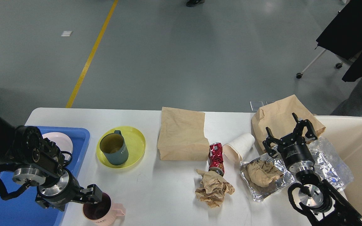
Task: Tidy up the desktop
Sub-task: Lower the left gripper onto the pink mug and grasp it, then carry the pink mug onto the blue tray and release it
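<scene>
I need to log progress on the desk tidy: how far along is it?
Early. Done: one pink plate lies in the blue tray. In hand: the left gripper is at the pink mug. Left: green mug, crushed can, paper cup, crumpled paper, bags, foil.

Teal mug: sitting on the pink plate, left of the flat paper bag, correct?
Not quite. In the head view the teal mug stands on the yellow plate, not a pink one. The pink plate lies in the blue tray. It is left of the flat paper bag.
</scene>
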`<state>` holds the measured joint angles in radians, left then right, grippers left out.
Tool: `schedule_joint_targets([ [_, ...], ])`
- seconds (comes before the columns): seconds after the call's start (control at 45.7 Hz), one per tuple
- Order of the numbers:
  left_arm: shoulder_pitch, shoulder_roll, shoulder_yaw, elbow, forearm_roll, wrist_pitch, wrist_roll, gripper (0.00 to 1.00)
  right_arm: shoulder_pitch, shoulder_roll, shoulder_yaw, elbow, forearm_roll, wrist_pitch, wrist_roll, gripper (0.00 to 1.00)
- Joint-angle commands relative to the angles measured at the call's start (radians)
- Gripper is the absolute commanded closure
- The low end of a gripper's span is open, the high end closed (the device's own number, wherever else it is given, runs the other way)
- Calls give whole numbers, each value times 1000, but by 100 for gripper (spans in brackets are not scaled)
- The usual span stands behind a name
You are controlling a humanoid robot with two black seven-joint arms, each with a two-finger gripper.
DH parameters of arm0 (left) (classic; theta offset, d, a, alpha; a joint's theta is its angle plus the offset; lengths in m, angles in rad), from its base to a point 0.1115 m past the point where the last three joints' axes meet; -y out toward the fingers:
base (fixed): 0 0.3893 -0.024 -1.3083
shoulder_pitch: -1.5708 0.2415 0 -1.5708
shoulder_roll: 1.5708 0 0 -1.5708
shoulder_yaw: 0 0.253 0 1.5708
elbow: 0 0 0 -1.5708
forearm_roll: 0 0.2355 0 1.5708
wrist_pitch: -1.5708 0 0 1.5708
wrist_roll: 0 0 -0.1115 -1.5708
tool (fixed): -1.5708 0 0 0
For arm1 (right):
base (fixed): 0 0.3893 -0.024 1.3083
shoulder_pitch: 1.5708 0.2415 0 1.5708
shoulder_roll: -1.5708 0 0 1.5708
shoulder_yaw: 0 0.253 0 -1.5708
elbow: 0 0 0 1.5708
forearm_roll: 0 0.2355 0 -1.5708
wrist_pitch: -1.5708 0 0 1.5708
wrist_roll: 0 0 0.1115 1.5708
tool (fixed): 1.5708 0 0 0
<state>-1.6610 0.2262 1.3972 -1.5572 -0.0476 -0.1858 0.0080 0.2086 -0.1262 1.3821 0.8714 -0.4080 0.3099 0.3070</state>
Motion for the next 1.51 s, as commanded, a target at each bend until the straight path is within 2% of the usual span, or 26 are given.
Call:
schedule_joint_targets([
  [0.0, 81, -38, -7, 62, -1, 14, 0, 6, 0, 0, 0, 0, 0, 0, 0, 0],
  [0.285, 99, -25, -46, 83, -1, 20, -2, 9, 0, 0, 0, 0, 0, 0, 0, 0],
  [0.328, 99, -22, -44, 83, -1, 20, -2, 15, 0, 0, 0, 0, 0, 0, 0, 0],
  [0.416, 99, -19, -40, 81, -1, 22, 0, 35, 0, 0, 0, 0, 0, 0, 0, 0],
  [0.482, 103, -19, -32, 81, -1, 31, 0, 46, 0, 0, 0, 0, 0, 0, 0, 0],
  [0.569, 112, -18, -32, 81, -1, 63, 1, 55, 0, 0, 0, 0, 0, 0, 0, 0],
  [0.766, 132, -16, -46, 81, -1, 115, 1, 60, 0, 0, 0, 0, 0, 0, 0, 0],
  [0.919, 141, -18, -64, 81, 5, 109, 4, 85, 0, 0, 0, 0, 0, 0, 0, 0],
  [0.985, 141, -18, -64, 81, 11, 108, 15, 91, 0, 0, 0, 0, 0, 0, 0, 0],
  [1.138, 139, -8, -67, 80, 20, 105, 20, 100, 0, 0, 0, 0, 0, 0, 0, 0],
  [1.357, 127, 2, -64, 66, 49, 101, 21, 100, 0, 0, 0, 0, 0, 0, 0, 0],
  [1.489, 51, 51, -57, 0, 67, 79, 21, 100, 0, 0, 0, 0, 0, 0, 0, 0],
])
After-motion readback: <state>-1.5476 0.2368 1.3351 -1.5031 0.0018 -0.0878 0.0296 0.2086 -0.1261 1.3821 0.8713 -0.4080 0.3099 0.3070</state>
